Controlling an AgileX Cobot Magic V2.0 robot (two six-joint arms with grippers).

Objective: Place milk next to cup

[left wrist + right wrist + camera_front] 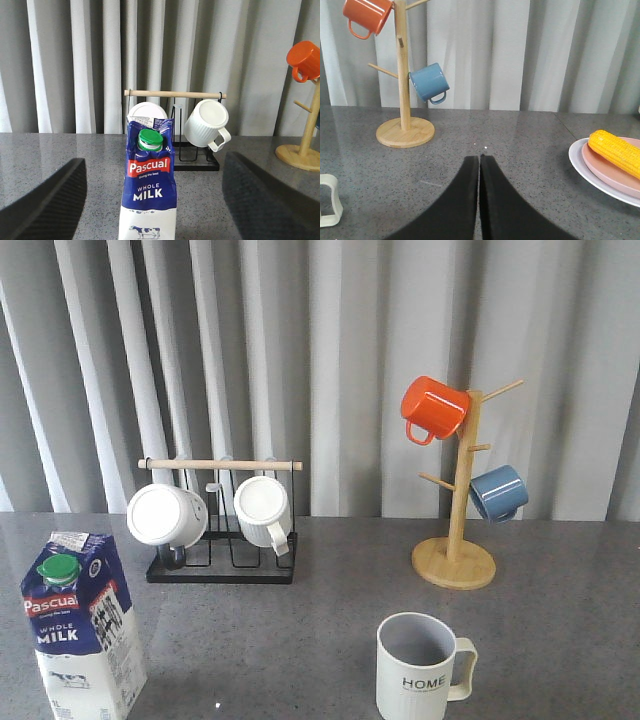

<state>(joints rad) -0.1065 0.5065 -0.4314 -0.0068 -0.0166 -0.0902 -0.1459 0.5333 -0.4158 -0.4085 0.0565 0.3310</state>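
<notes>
- Milk is standing upright at the near left of the tabletop; cup is sitting near centre-right, handle turned to the right. The two are well apart, so placement is not yet done.
- Left gripper is facing the milk with jaws spread wide; the carton is showing between the two fingers, apart from both as far as the view shows.
- Right gripper is idling high over the tabletop, jaws pressed together, nothing in them. Only the cup's handle is showing at the edge of its view.
- Handling judgement: carton is tall and narrow, so it is likely tippy if pushed high. Fill level cannot be told; if full, heavy. Cardboard walls are soft and will dent under a hard squeeze; the printed coating is probably slick.
- Grasp site, judged: the flat side panels around the blue "MILK" zone, below the gable and the cap, squeezing moderately.
- Also present: mug rack, mug tree, plate with corn.
</notes>
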